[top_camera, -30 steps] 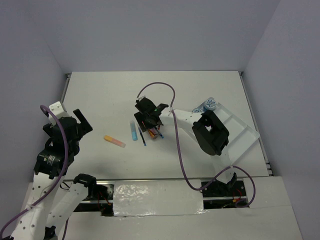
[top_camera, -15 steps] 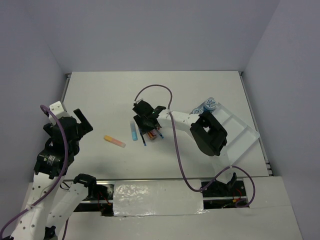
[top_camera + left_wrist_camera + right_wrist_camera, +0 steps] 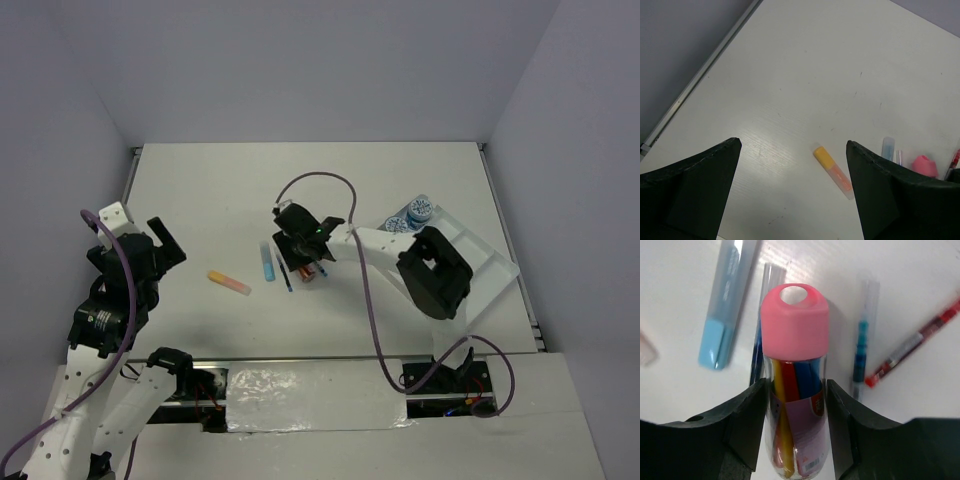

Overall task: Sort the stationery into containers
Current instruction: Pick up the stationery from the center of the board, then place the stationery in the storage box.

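My right gripper (image 3: 305, 260) (image 3: 795, 410) is low over the table's middle, its jaws pressed against both sides of a pink-capped marker (image 3: 795, 325) (image 3: 309, 268), a clear tube with coloured sticks inside. Beside it lie a light-blue stick (image 3: 722, 330) (image 3: 267, 262), a dark blue pen (image 3: 759, 357) (image 3: 287, 277), a teal-blue pen (image 3: 861, 350) and a red pen (image 3: 912, 345). A yellow-orange stick (image 3: 229, 283) (image 3: 834, 172) lies further left. The white tray (image 3: 490, 262) sits at the right with two blue-white tubs (image 3: 420, 208) at its far end. My left gripper (image 3: 160, 242) (image 3: 792, 190) hovers open at the left.
The table's raised left edge (image 3: 700, 75) runs beside my left gripper. My right arm (image 3: 430, 270) reaches over the near part of the tray. Grey walls enclose the table on three sides.
The right gripper's jaws have narrowed onto the pink-capped marker and the arm's elbow shifted slightly right. The left arm has not moved.
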Controlling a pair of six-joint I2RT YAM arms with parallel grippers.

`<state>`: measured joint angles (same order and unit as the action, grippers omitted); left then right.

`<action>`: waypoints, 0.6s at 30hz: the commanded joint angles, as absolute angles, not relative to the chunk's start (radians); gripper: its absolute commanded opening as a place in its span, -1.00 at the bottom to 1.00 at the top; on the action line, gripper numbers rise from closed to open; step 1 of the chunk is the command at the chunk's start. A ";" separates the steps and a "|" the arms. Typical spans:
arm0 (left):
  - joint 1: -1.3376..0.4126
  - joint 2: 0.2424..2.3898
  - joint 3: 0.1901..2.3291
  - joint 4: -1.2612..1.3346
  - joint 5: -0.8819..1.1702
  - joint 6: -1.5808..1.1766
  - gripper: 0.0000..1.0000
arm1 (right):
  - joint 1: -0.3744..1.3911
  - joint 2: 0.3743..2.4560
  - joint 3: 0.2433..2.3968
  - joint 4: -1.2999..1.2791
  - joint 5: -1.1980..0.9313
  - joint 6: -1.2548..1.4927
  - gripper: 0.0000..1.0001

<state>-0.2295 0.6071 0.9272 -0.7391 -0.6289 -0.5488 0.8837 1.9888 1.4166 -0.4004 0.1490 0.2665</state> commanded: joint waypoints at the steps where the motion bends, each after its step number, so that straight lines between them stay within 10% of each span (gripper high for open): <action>1: -0.227 0.611 0.927 -0.703 -0.626 -0.526 0.99 | 0.870 1.732 1.356 -0.238 0.104 0.308 -0.54; 9: -0.230 0.591 0.925 -0.706 -0.629 -0.528 0.99 | 0.435 1.248 0.956 -0.239 0.253 0.564 -0.56; 11: -0.229 0.588 0.925 -0.701 -0.624 -0.526 0.99 | 0.347 1.130 0.815 -0.195 0.322 0.664 -0.96; 18: -0.230 0.595 0.925 -0.699 -0.615 -0.520 0.99 | 0.143 1.092 0.762 -0.192 0.414 0.790 -0.80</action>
<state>-0.2295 0.5976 0.9268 -0.7387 -0.6220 -0.5480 0.1635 1.0874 0.7242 -0.2390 0.3344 0.6918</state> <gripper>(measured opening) 0.994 0.544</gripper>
